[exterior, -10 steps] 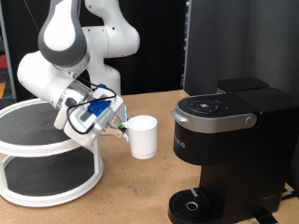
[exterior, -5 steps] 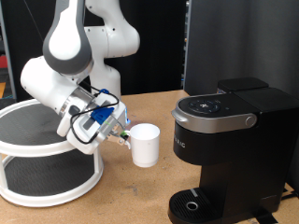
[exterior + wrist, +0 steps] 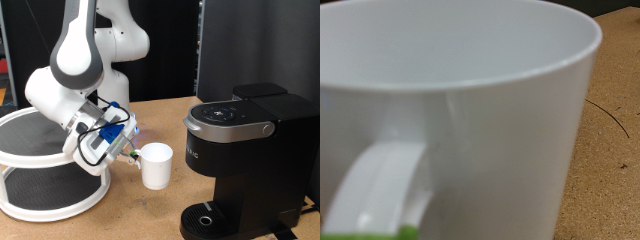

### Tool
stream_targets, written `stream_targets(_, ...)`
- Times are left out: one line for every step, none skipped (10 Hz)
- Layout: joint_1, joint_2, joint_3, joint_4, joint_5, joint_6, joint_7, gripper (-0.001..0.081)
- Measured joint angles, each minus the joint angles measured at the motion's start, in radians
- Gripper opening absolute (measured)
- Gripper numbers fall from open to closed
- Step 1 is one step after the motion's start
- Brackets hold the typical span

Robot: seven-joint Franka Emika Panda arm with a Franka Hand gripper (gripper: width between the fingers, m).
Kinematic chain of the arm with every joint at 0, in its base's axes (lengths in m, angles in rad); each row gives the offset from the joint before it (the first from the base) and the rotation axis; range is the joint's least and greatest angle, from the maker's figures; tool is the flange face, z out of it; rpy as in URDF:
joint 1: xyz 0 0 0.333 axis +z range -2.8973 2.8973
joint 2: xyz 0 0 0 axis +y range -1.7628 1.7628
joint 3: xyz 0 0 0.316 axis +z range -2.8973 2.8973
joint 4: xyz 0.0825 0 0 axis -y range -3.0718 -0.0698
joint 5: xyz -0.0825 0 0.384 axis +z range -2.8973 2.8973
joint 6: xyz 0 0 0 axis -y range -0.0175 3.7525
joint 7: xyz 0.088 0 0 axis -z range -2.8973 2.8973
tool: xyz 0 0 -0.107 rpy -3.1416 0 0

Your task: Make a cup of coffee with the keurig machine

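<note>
The cup (image 3: 156,165) is a plain white mug, upright, held at its handle side by my gripper (image 3: 133,152), which is shut on it. The cup hangs well above the brown table, to the exterior view's left of the keurig machine (image 3: 245,140). The machine is black and boxy with its silver-rimmed lid down, and its round drip tray (image 3: 205,218) is bare. In the wrist view the cup (image 3: 470,110) fills the frame, with its handle (image 3: 375,190) close up and a strip of green at the edge.
A white two-tier round shelf (image 3: 45,185) stands at the exterior view's left, right beside the arm. The robot's white base (image 3: 120,60) is behind. A dark panel (image 3: 250,45) stands behind the machine. The cork-brown table top (image 3: 140,215) spreads in front.
My gripper has carried the cup down, closer to the machine's base. The machine has not changed.
</note>
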Motion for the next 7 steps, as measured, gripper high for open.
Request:
stream_targets(0.0, 0.013, 0.008, 0.008, 0.012, 0.0, -0.004, 0.0075)
stream_targets(0.0, 0.026, 0.016, 0.016, 0.025, 0.0, -0.012, 0.0075)
stream_targets(0.0, 0.036, 0.024, 0.021, 0.035, 0.002, -0.021, 0.0075)
stream_targets(0.0, 0.047, 0.034, 0.025, 0.041, 0.014, -0.029, 0.0075)
stream_targets(0.001, 0.052, 0.047, 0.029, 0.045, 0.033, -0.033, 0.0075)
stream_targets(0.003, 0.06, 0.06, 0.031, 0.057, 0.051, -0.04, 0.0075)
stream_targets(0.005, 0.072, 0.073, 0.035, 0.076, 0.057, -0.052, 0.0075)
